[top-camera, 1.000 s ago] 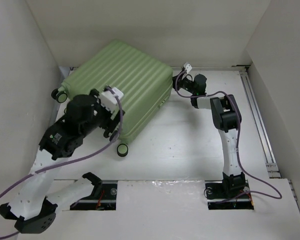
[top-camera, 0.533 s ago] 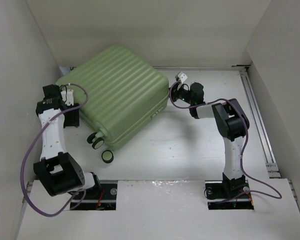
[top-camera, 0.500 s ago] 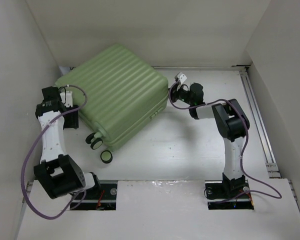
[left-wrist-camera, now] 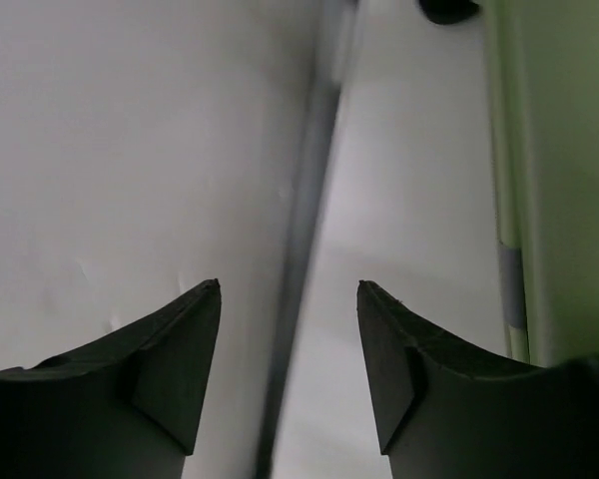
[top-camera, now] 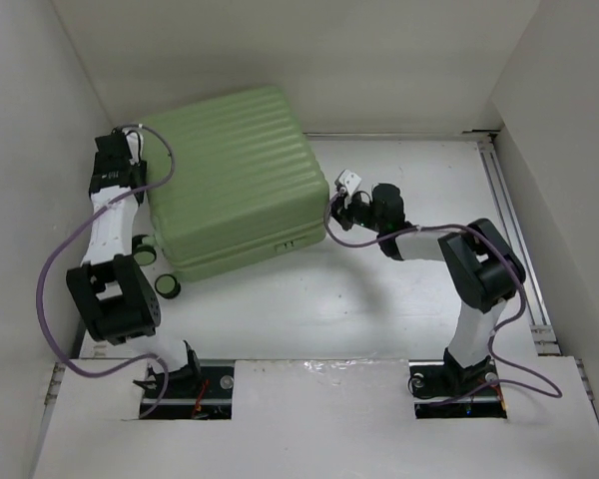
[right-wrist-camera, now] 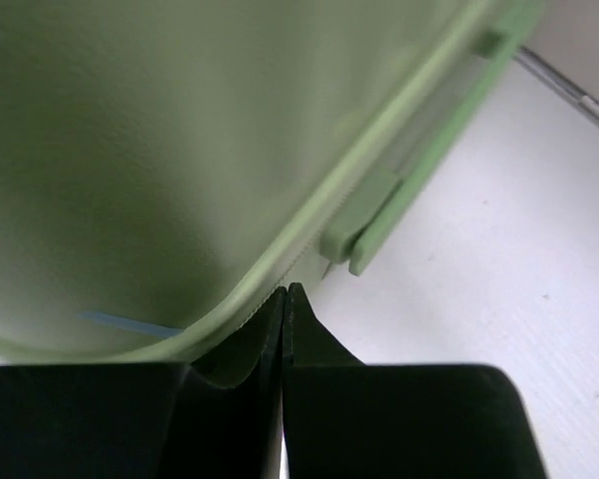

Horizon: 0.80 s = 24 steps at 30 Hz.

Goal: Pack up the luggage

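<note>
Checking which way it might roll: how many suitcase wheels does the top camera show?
2. The near wheel is at the near-left corner of the luggage; the second wheel is just behind it along the left edge. Others may be hidden under the shell.

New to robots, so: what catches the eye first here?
A big pale green suitcase lies shut on the white table, toward the back left. The left arm's fingers stand open by its left side; the right arm's fingers are pinched shut at its right corner.
</note>
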Motion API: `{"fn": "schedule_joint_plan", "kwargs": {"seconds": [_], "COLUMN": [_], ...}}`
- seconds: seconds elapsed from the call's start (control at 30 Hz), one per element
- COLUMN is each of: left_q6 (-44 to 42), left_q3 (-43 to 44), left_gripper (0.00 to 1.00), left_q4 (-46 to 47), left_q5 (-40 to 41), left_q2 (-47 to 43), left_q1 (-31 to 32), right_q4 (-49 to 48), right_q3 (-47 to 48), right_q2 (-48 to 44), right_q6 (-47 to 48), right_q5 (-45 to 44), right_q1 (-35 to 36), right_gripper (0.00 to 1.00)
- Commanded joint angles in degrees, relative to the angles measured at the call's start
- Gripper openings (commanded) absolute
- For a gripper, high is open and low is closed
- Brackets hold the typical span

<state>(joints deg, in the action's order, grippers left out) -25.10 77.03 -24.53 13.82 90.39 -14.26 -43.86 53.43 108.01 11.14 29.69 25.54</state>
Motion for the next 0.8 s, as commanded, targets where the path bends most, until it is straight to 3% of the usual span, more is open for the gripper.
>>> {"fn": "schedule_joint_plan", "kwargs": {"seconds": [0.0, 0.23, 0.4, 0.57, 0.67, 0.77], "left_q6": [-7.3, -14.7, -10.1, -6.4, -10.3, -13.7], "left_q3": [-1.5, 1.6, 10.7, 14.8, 14.8, 13.7], "left_gripper": [0.57, 0.57, 0.57, 0.57, 0.57, 0.57], "left_q4": [0.7, 3.4, 2.6, -0.6, -2.5, -3.7], "left_q5": [-16.2, -21.0, -21.8, -24.5, -25.1, -26.9], "left_q2": [12.5, 16.7, 20.2, 16.9, 12.9, 7.0], "left_q1": [14.6, 27.6, 29.9, 24.1, 19.5, 13.9], "right_q4": [5.8, 17.4, 21.8, 22.4, 24.3, 30.0], "right_q3": [-2.2, -8.5, -9.7, -14.1, -17.0, -17.0], "right_q2": [-4.6, -14.5, -17.1, -21.7, -26.1, -29.8], "right_q6": [3.2, 9.9, 11.1, 8.8, 7.7, 11.1], "right_q5": [17.2, 13.8, 12.7, 10.8, 10.1, 7.0], "right_q1": [12.3, 16.2, 18.7, 13.3, 6.9, 5.2], "right_gripper": [0.0, 0.0, 0.0, 0.0, 0.02, 0.25]}}
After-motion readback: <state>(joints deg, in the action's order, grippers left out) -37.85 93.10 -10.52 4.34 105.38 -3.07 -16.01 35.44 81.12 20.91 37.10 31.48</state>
